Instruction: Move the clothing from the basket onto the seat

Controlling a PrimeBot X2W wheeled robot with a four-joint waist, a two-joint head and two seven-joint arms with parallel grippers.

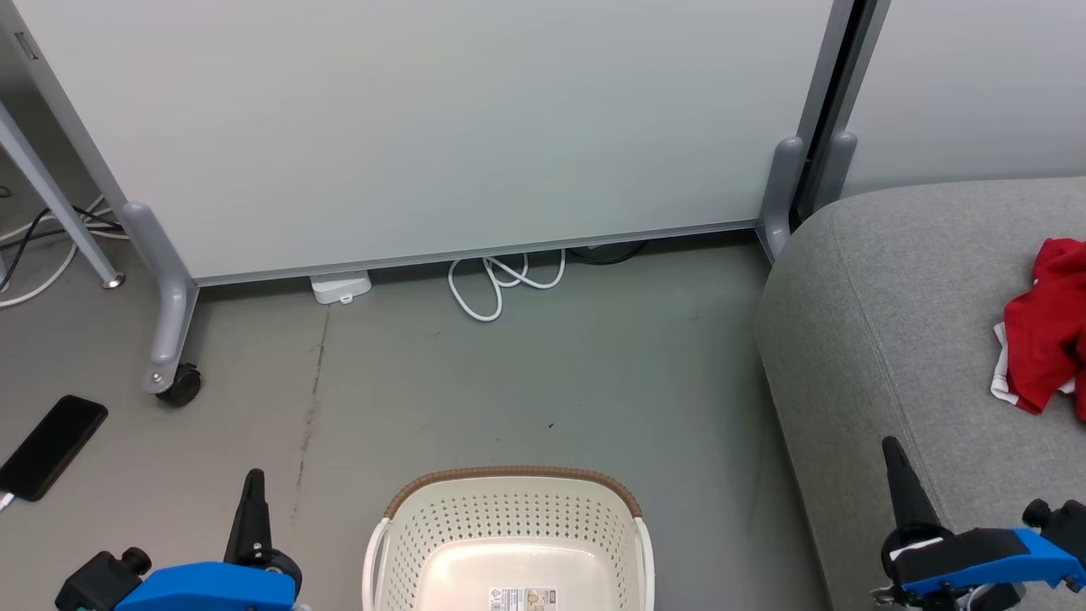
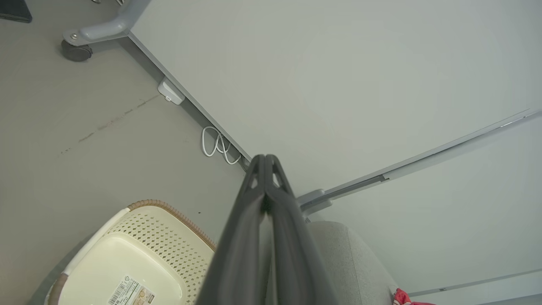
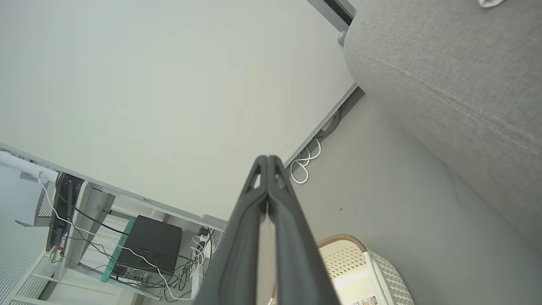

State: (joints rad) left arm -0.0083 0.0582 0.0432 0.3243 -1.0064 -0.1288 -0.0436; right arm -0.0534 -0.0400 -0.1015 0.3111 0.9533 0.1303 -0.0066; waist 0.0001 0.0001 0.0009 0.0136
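A cream perforated basket [image 1: 509,518] with a brown rim stands on the floor at the bottom centre; its inside shows bare plastic and a label. It appears as well in the left wrist view [image 2: 169,237] and the right wrist view [image 3: 360,262]. The red clothing [image 1: 1045,339] with white trim lies crumpled on the grey seat [image 1: 899,322] at the right edge. A red scrap [image 2: 401,297] of it shows on the seat [image 2: 347,258] in the left wrist view. My left gripper [image 1: 253,480] is shut and holds nothing, left of the basket. My right gripper [image 1: 891,448] is shut and holds nothing, over the seat's front.
A pale partition panel [image 1: 424,127] on castor legs stands behind the floor, with a white cable loop [image 1: 501,284] and a white adapter [image 1: 341,287] beneath it. A black phone [image 1: 53,445] lies on the floor at the left. A desk with cables [image 3: 139,250] shows in the right wrist view.
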